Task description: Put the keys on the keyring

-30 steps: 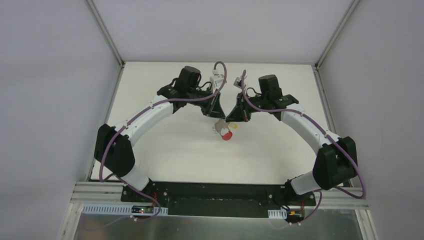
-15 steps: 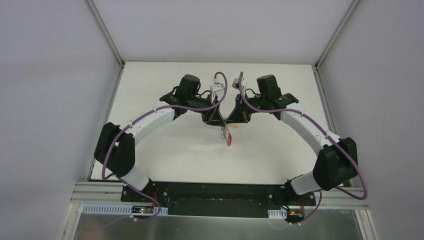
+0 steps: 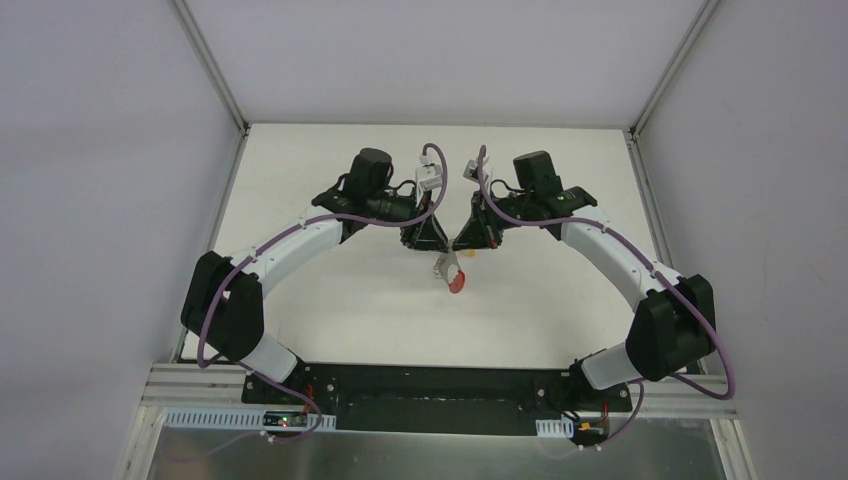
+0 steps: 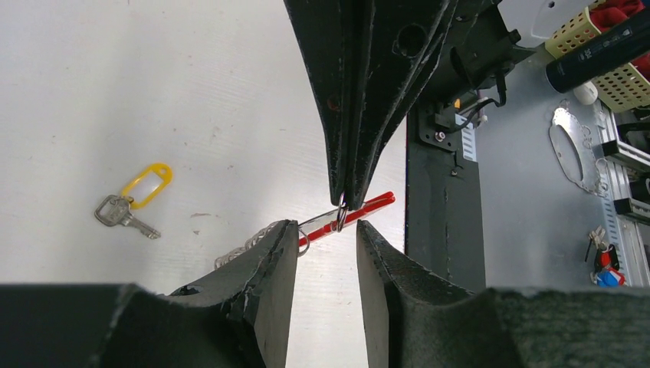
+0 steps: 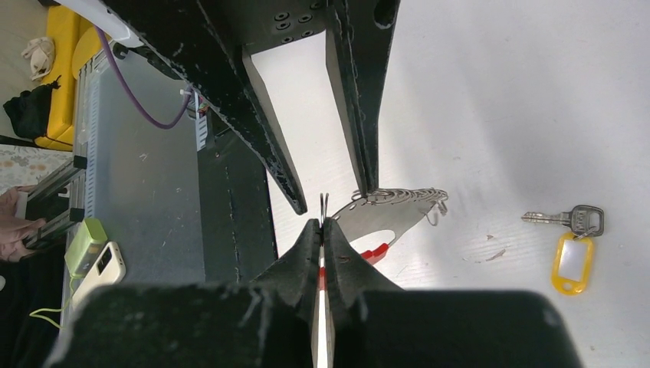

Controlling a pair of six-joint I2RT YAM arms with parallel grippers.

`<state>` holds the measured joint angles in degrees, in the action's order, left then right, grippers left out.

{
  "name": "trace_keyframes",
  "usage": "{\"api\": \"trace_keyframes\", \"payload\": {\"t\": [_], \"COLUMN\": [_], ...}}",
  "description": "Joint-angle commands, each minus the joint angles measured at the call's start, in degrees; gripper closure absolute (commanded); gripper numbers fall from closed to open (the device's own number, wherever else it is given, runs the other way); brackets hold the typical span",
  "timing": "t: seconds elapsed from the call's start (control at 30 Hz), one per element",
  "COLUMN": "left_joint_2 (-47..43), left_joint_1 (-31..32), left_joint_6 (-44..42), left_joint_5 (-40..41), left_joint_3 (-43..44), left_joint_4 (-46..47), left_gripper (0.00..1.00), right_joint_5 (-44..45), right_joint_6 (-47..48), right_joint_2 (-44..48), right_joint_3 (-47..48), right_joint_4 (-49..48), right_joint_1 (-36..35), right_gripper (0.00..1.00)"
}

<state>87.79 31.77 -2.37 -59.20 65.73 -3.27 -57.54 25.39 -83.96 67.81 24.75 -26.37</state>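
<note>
My right gripper [image 5: 323, 222] is shut on a small metal keyring [image 5: 323, 203], held upright above the white table. A flat grey plate with small metal rings along its edge and a red end hangs from it. In the left wrist view the keyring [image 4: 339, 218] sits just above the gap of my open left gripper [image 4: 326, 228]. Its left finger [image 4: 272, 253] touches the plate [image 4: 241, 249], and the red end [image 4: 369, 205] runs behind the ring. From above, both grippers, left [image 3: 424, 238] and right [image 3: 466, 238], meet tip to tip over the plate [image 3: 452, 272].
A separate key with a yellow tag [image 4: 146, 184] lies flat on the table beyond the grippers; it also shows in the right wrist view [image 5: 571, 257]. The black base rail [image 4: 437, 199] marks the table's near edge. White walls close in the table [image 3: 340, 300].
My left wrist has turned and its gripper has opened a little at the right gripper's tip. The hanging plate has swung but still shows much of its flat face. The right arm has hardly moved.
</note>
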Motion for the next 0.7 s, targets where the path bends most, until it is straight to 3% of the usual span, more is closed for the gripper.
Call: {"api": "trace_keyframes", "payload": {"t": [0.0, 0.3, 0.67], "left_joint_2": [-0.8, 0.4, 1.7], "left_joint_1": [-0.6, -0.6, -0.1], "left_joint_6": [-1.1, -1.6, -1.7], "left_joint_5": [-3.6, -4.0, -5.9], "left_joint_3": [2.8, 4.6, 4.9], "left_joint_4": [1.0, -0.9, -1.9], "left_gripper": [0.66, 0.76, 0.81], "right_joint_5": [-3.4, -4.0, -3.8], "right_joint_6": [1.3, 1.1, 0.5], "right_joint_2": [2.3, 2.3, 2.0], "right_joint_3": [0.9, 0.3, 0.4], "right_joint_4": [0.2, -0.4, -1.2], "right_joint_1": [-0.1, -0.2, -0.1], "right_gripper": [1.0, 1.0, 1.0]}}
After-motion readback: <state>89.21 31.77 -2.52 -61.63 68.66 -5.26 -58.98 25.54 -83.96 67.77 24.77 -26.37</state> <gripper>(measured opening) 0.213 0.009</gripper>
